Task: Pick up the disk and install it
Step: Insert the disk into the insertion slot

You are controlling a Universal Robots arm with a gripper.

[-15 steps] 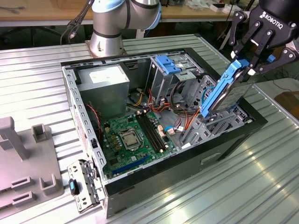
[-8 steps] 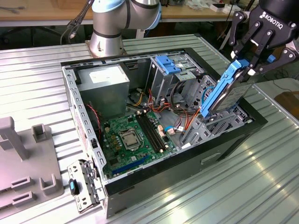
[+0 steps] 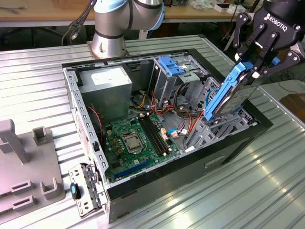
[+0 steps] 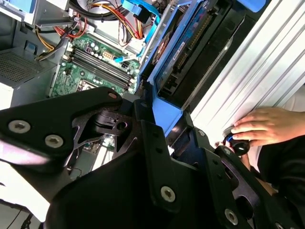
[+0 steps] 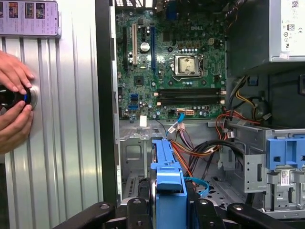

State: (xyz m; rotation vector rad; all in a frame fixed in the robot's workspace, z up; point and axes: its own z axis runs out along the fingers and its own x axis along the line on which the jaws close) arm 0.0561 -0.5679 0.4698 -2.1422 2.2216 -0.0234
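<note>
The ribbed metal surface [image 3: 257,191] is carrying an open computer case [image 3: 190,168], which is lying on its side with its inside facing up. The robot arm [image 3: 112,24] is standing on the surface behind the case. Inside, a grey power supply [image 3: 105,90] is sitting next to a green motherboard [image 3: 138,143]. The black jaws are clamping shut on the upper end of the disk [image 3: 228,95] and holding it steeply tilted above the case's corner at the exterior view's right. The disk's lower end is dipping towards the metal drive cage [image 3: 224,125], though I cannot tell whether they are touching. A fixed blue bracket [image 3: 170,65] is topping a neighbouring bay. In the first wrist view a person's hands [image 5: 12,124] are resting on a round knob [image 5: 21,97] on the surface beside the case
</note>
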